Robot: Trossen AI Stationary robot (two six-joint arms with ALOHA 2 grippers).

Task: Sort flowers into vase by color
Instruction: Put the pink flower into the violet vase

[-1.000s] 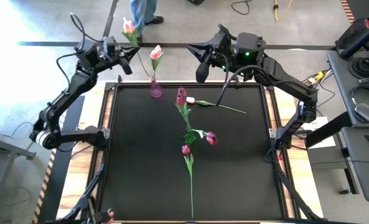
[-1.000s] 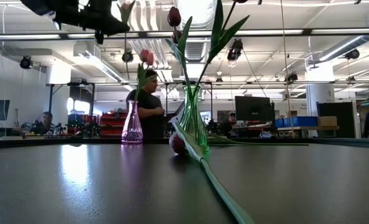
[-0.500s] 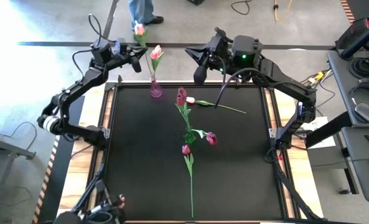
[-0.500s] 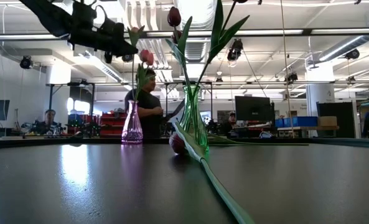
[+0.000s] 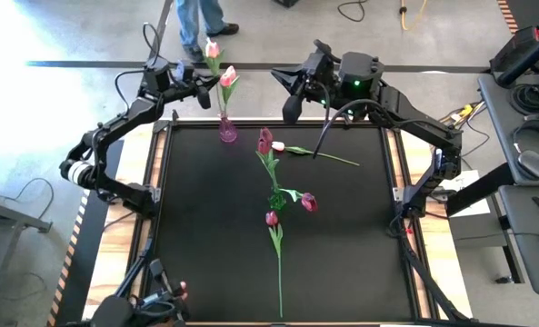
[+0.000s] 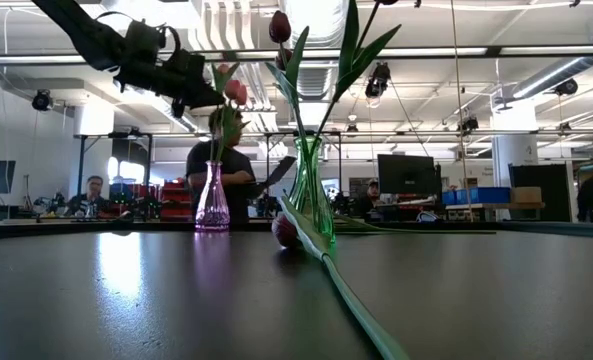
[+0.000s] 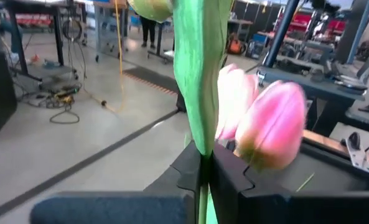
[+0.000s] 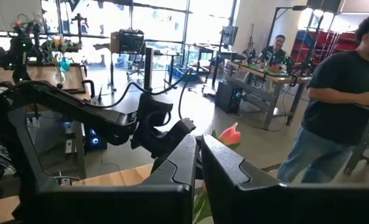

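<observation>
My left gripper (image 5: 199,91) hovers beyond the table's far left corner, shut on a pink tulip whose head (image 5: 212,48) stands above the fingers. Just to its right, the purple vase (image 5: 226,132) holds one pink tulip (image 5: 227,75). The green vase (image 5: 276,197) at mid-table holds dark red tulips (image 5: 265,141). A dark red tulip (image 5: 272,219) lies flat, its stem running toward the near edge. A pale pink tulip (image 5: 278,146) lies to the right of the vases. My right gripper (image 5: 290,104) waits, shut, above the far edge. My left gripper (image 7: 203,165) pinches the tulip's green stem and leaf (image 7: 201,134) between its two fingers, below the head. The fingers lie across the stem. The flower is lifted clear and stands roughly upright, its head above the fingers and close to the vase tulip's pink head (image 7: 271,124).
The dark tabletop (image 5: 196,236) has free room on its left and near right parts. A person (image 5: 201,18) stands on the floor beyond the far edge, and other people and workbenches show in the room behind. A cable (image 5: 328,127) droops from the right arm over the far edge.
My left gripper, still shut on the pink tulip, has moved toward the table's right along the far edge, closing on the purple vase. The held head now stands next to the vase's own tulip. The person behind has shifted.
</observation>
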